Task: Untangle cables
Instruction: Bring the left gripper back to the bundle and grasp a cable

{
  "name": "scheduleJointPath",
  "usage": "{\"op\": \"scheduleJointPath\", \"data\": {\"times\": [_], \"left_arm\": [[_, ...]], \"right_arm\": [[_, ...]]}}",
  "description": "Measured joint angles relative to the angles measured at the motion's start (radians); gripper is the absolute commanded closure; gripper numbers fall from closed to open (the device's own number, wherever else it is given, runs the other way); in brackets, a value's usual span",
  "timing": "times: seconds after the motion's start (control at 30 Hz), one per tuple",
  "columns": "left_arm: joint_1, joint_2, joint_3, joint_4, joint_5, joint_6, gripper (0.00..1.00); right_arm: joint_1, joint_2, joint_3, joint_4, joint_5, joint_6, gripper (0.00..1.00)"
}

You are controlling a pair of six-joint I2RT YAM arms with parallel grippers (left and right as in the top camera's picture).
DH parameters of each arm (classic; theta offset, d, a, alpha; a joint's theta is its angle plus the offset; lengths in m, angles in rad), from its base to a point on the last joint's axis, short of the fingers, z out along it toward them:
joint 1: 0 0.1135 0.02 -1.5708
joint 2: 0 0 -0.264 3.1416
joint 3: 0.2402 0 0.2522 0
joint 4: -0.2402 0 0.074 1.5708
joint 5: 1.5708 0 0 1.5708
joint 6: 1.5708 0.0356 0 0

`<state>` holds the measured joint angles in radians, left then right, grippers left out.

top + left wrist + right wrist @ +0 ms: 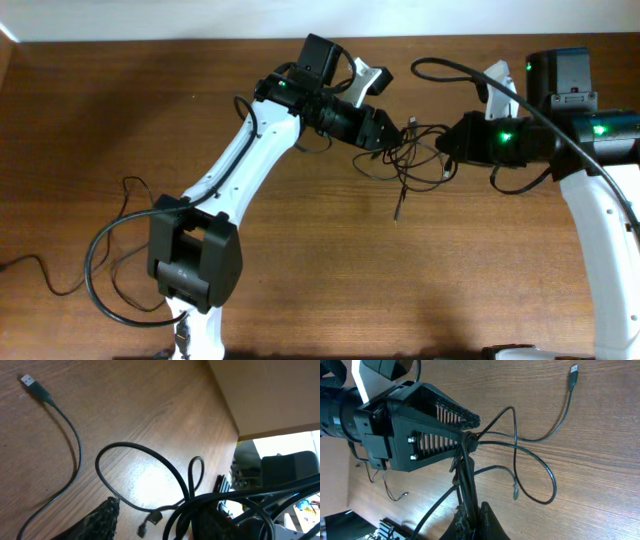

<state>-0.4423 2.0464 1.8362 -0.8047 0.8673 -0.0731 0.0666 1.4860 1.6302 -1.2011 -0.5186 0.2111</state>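
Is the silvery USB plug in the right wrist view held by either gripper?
No, the USB plug lies loose on the table, well apart from the right gripper pinching the cables.

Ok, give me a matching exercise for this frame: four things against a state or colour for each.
Things:
1. right gripper
2. USB plug
3. table
4. cables

States:
a. brown wood
b. lying loose on the tabletop
c. black, tangled in a bunch
d. shut on the tangle

Pairs: 1-d, 2-b, 3-a, 4-c.
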Motion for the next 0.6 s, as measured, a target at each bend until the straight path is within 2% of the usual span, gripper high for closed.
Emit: {"op": "scheduleJointPath", "data": {"times": [0.17,0.3,0.37,0.4,0.5,0.6], "left_arm": [[-0.008,0.001,0.0,0.078,0.06,-0.005,0.86],[-0.009,0.002,-0.002,0.209,0.208,-0.003,0.83],[-0.009,0.002,-0.002,0.233,0.257,-0.003,0.92],[-0.009,0.002,-0.002,0.235,0.262,-0.002,0.99],[0.001,0.002,-0.002,0.242,0.235,-0.003,1.0],[0.035,0.002,0.0,0.24,0.191,-0.038,1.0]], "right_arm": [[0.0,0.001,0.0,0.015,-0.01,0.021,0.96],[0.0,0.001,0.0,0.024,-0.033,0.026,0.96],[0.0,0.001,0.0,0.025,-0.034,0.026,0.96],[0.0,0.001,0.0,0.025,-0.037,0.026,0.96],[0.0,0.001,0.0,0.018,-0.036,0.026,0.96],[0.011,0.022,0.001,-0.052,0.063,0.05,0.96]]}}
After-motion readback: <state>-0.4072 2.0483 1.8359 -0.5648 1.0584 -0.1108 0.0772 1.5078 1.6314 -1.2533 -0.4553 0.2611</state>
